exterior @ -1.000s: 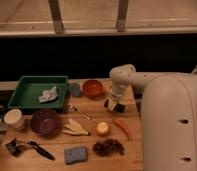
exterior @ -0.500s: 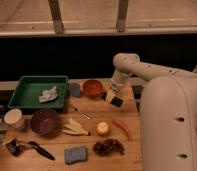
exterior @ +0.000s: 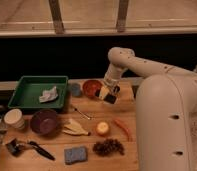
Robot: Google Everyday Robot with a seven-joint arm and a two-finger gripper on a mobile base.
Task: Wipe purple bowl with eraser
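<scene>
The purple bowl [exterior: 44, 121] sits upright; right of it, gripper [exterior: 107, 95] clasps black eraser [exterior: 110, 99].

No legible text or labels.

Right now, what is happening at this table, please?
A one-arm robot is working at the wooden table. Its claw is shut on the eraser, a small black block, and hangs well above the table beside the orange bowl. The purple bowl sits apart at the front left and has not been wiped yet.
</scene>
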